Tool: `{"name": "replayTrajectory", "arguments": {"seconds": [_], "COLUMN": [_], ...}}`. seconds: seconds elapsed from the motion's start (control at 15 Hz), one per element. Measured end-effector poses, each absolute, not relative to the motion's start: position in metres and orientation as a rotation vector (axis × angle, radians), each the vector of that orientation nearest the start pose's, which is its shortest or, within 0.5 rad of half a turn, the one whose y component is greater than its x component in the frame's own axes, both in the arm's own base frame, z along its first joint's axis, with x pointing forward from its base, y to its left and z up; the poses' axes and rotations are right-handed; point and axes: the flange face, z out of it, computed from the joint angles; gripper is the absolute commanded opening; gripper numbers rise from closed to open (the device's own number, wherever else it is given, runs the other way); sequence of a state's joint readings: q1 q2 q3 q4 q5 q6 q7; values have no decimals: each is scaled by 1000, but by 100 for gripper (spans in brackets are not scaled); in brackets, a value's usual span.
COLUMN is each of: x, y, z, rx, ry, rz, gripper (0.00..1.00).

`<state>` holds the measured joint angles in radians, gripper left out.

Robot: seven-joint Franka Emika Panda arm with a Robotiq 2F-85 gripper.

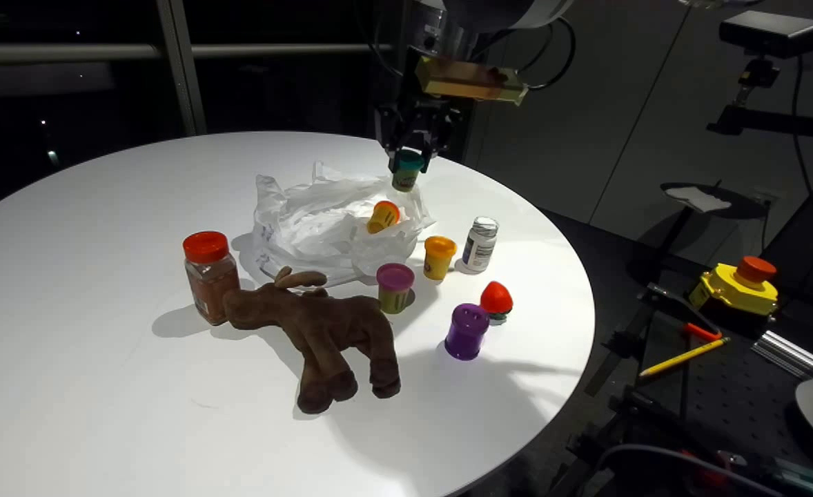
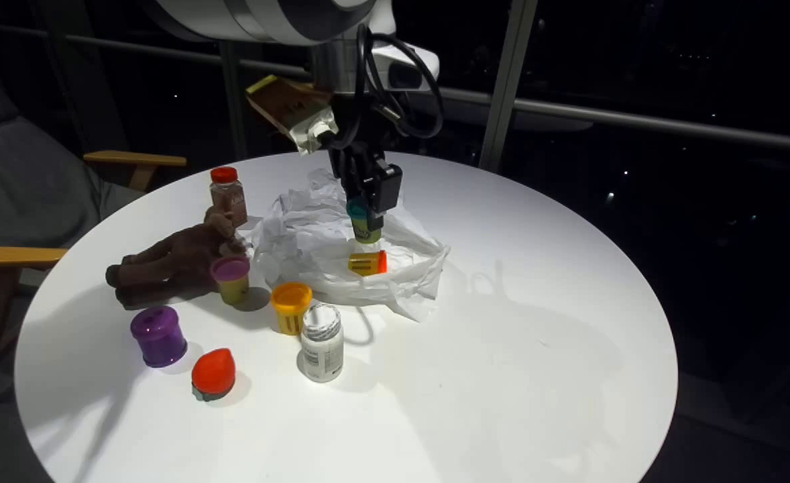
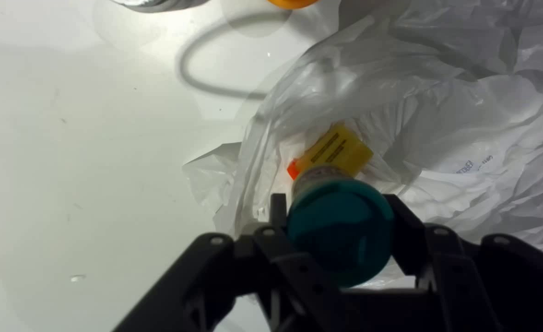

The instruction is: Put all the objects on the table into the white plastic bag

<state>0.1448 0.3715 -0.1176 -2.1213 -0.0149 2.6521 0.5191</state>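
My gripper (image 1: 410, 161) is shut on a teal-lidded tub (image 3: 340, 235) and holds it upright above the crumpled white plastic bag (image 1: 303, 224). A yellow tub with an orange-red lid (image 2: 365, 263) lies on its side in the bag. On the table outside the bag stand an orange-lidded tub (image 1: 439, 258), a pink-lidded tub (image 1: 394, 288), a white bottle (image 2: 322, 345) and a purple container (image 1: 467, 333). A red strawberry (image 1: 496, 299), a brown plush moose (image 1: 330, 328) and a red-lidded jar (image 1: 212, 279) are also outside it.
The round white table (image 2: 536, 376) carries everything. The jar and moose are close to one side of the bag. The orange-lidded tub and white bottle are near its edge, partly seen in the wrist view. A chair (image 2: 26, 194) stands beside the table.
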Motion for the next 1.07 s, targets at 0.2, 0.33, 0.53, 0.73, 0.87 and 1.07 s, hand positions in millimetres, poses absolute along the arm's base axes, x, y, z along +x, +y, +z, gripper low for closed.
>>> {"name": "replayTrajectory", "arguments": {"seconds": [0.2,0.33,0.53,0.73,0.87,1.07], "x": [611,624,646,664,673,681], "y": [27,30,35,41,44,42], "z": [235,219,200,184,174,163], "rx": [-3056,-3064,-3068,-3071,-3075,-3080], "ry": [718,709,694,677,669,672], "rz": [-267,-264,-289,-312,-318,-323], "gripper": [23,23,23,23,73,90]}}
